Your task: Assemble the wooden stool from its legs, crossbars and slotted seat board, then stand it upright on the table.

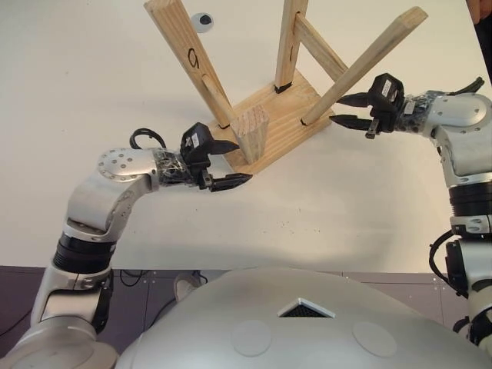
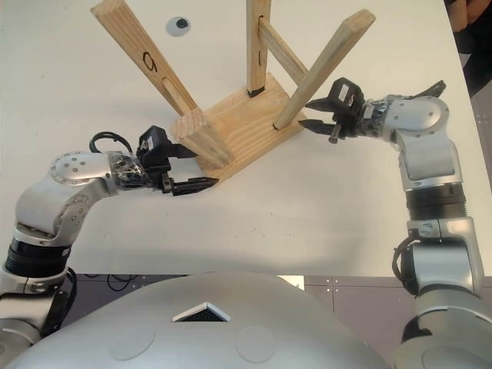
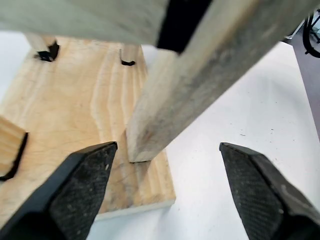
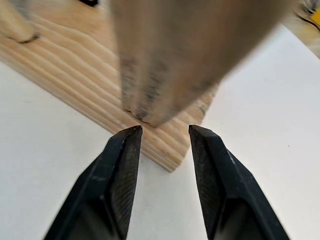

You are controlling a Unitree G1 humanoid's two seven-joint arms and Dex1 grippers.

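Observation:
The wooden stool lies upside down, its seat board (image 1: 280,123) flat on the white table and its legs pointing up. A marked leg (image 1: 188,54) leans left, another (image 1: 290,38) rises at the back, and a crossbar (image 1: 319,48) joins that one to the right leg (image 1: 369,61). My left gripper (image 1: 234,161) is open at the board's near-left corner, its fingers either side of the base of the near leg (image 3: 200,75). At the board's right corner my right gripper (image 1: 342,110) is open, just short of the right leg's foot (image 4: 190,50). Neither holds anything.
A small round black-and-white disc (image 1: 202,21) lies on the table (image 1: 92,92) behind the stool. The table's near edge (image 1: 254,267) runs just below my arms, and bare white surface spreads left and in front of the stool.

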